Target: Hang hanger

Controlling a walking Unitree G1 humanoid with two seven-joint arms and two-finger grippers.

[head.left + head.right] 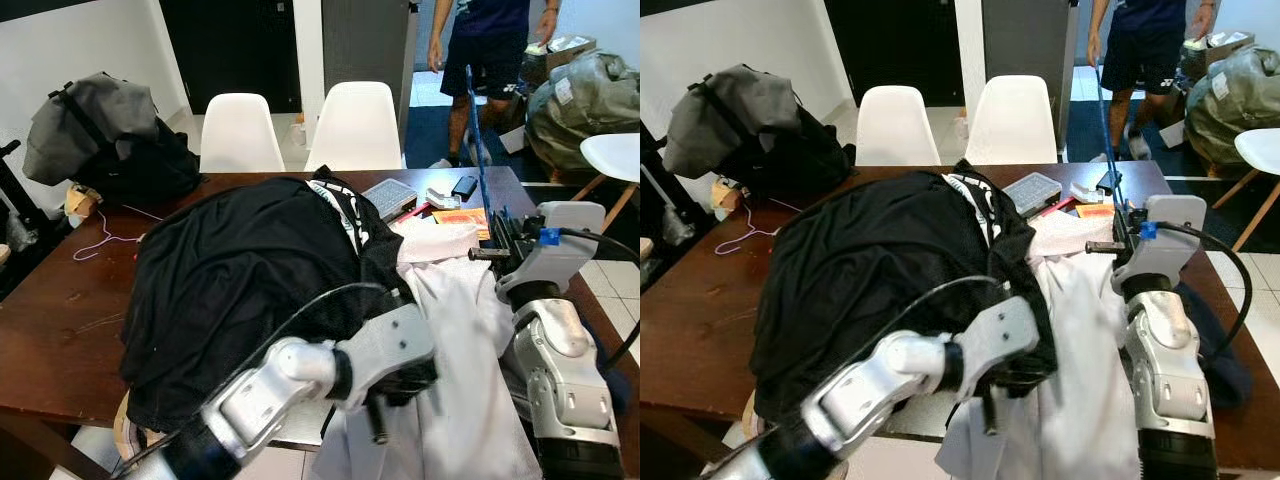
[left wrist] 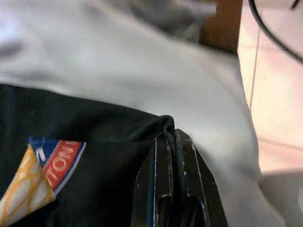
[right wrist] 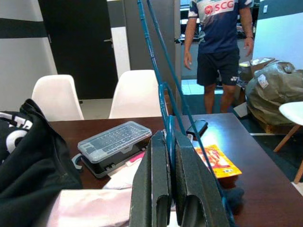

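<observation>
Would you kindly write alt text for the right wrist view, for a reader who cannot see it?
The right gripper is shut on a blue hanger that rises above a brown table. On the table lie a clear plastic case, an orange packet and a black garment; two white chairs and a person stand beyond.

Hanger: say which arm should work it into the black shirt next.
Right. The right gripper already holds the blue hanger, raised beside the black shirt. The left gripper is pinching the shirt's edge, so it should hold it.
</observation>
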